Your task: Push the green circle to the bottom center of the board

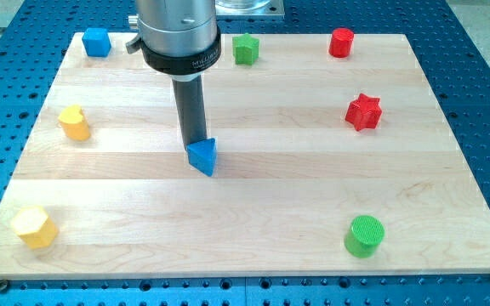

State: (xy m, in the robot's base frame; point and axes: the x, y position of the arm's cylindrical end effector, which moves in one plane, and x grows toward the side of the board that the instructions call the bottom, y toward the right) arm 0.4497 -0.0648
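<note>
The green circle (pixel 364 235) is a ridged green cylinder near the view's bottom right of the wooden board (pixel 253 183). My tip (pixel 196 143) is at the end of the dark rod, left of the board's centre. It rests against the top of a blue triangle (pixel 202 156). The green circle lies far to the right and below my tip.
A blue block (pixel 97 42) sits at the top left, a green block (pixel 245 48) at the top centre, a red cylinder (pixel 341 42) at the top right. A red star (pixel 363 111) is at the right. A yellow heart (pixel 74 122) and a yellow hexagon (pixel 34 226) are at the left.
</note>
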